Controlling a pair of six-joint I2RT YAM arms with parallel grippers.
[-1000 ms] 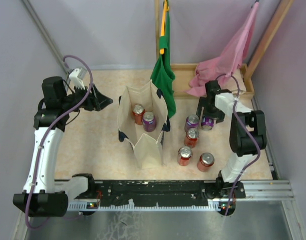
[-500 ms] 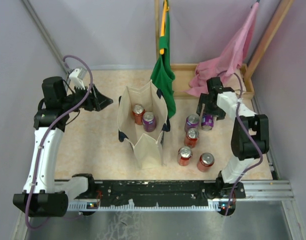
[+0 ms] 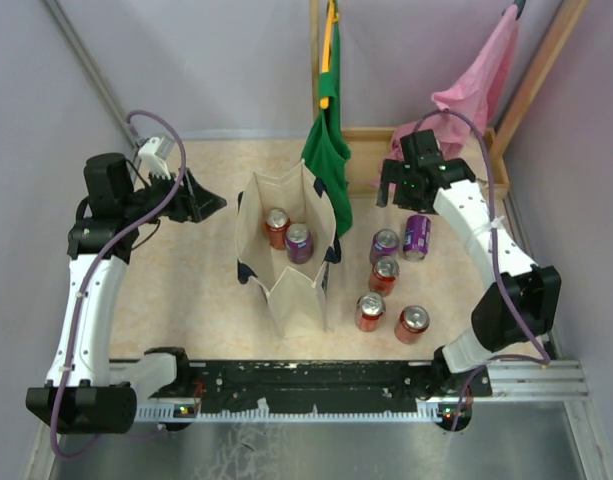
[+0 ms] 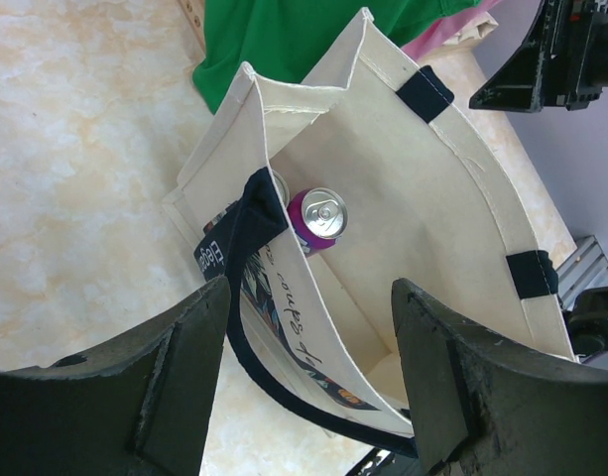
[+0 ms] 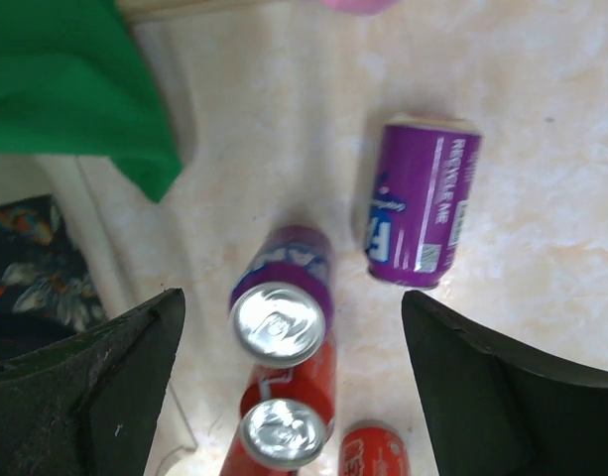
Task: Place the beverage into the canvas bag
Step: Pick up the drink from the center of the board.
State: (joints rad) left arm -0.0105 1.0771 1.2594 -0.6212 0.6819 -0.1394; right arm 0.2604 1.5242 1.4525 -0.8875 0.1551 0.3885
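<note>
Cream canvas bag [image 3: 298, 305] stands open at the centre of the overhead view on a pale marbled table [image 3: 196, 290], its navy handles [image 4: 254, 213] slumped over the rim. A red can [image 3: 276, 225] and a purple can [image 3: 298, 240] stand inside it, in the half towards the top of the frame. To the right of the bag five more drinks wait on the table: a lying purple can [image 3: 417, 236] towards the upper right, an upright purple can [image 3: 384, 243] just beside it, and three red cans [image 3: 384, 272] below them. Right claw [image 3: 405, 198] hovers above the lying purple can, jaws spread wide and empty. Left claw [image 3: 211, 203], at the left of the frame, points towards the bag from a little way off, also wide and empty. The cans look like thin, smooth metal: rigid enough to pinch, probably weighty if full, slippery, and the lying one is likely to roll. A hold across the middle of its round body, square to its length, seems safest. Room is tight on one side, since the upright purple can stands close to the left of the lying one. A green cloth bag [image 3: 326, 150] hangs right at the canvas bag's upper right corner; whether they touch I cannot tell. The bag's lower half is free of cans, but its walls are soft and the handles at the rim could snag.
</note>
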